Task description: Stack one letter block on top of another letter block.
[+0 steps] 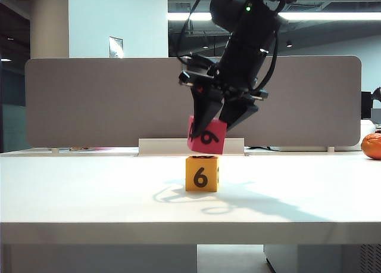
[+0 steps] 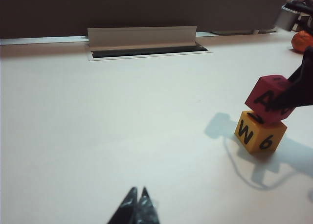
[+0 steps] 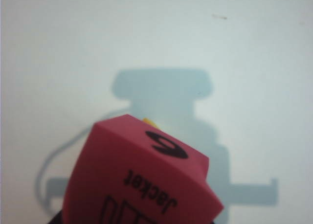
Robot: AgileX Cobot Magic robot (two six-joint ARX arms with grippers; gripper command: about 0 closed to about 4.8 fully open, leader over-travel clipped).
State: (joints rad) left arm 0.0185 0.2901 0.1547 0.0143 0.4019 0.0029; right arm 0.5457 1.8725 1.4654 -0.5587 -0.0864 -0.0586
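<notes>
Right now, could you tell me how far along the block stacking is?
Done: the right gripper has picked up the red letter block. In hand: it holds the block tilted just above the yellow letter block. Left: level it, set it down, release. The left gripper idles shut, away from both.

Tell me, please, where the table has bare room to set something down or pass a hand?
Bare table runs left of the yellow block to the shut left gripper, and right of it towards the orange fruit. Crowded centre: the right gripper holds the red block tilted just above the yellow.
</notes>
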